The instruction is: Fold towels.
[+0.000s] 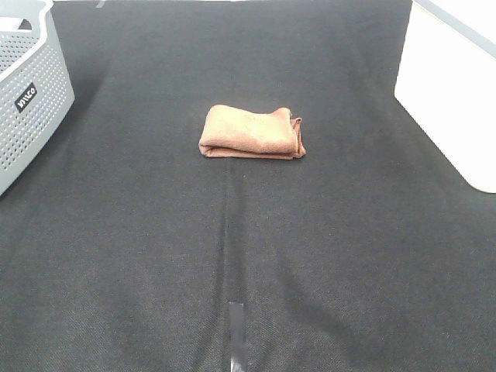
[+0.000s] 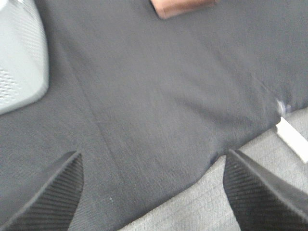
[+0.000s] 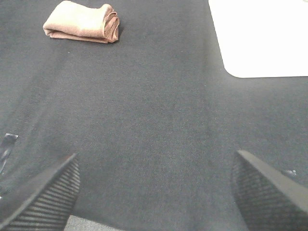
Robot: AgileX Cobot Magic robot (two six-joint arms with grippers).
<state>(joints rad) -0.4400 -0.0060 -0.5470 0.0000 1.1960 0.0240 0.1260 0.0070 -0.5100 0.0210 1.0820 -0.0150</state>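
Note:
The reddish-brown towel [image 1: 252, 133] lies folded into a small thick bundle on the black cloth, at the middle of the table toward the back. It also shows in the right wrist view [image 3: 82, 21], and a corner of it in the left wrist view [image 2: 183, 7]. Neither arm shows in the exterior high view. My left gripper [image 2: 154, 192] is open and empty over the near left edge of the cloth, far from the towel. My right gripper [image 3: 156, 190] is open and empty over the near right part of the cloth, far from the towel.
A grey perforated basket [image 1: 27, 93] stands at the back left, also in the left wrist view [image 2: 19, 57]. A white bin [image 1: 453, 93] stands at the back right, also in the right wrist view [image 3: 262, 36]. A tape strip [image 1: 236, 337] marks the cloth's front centre.

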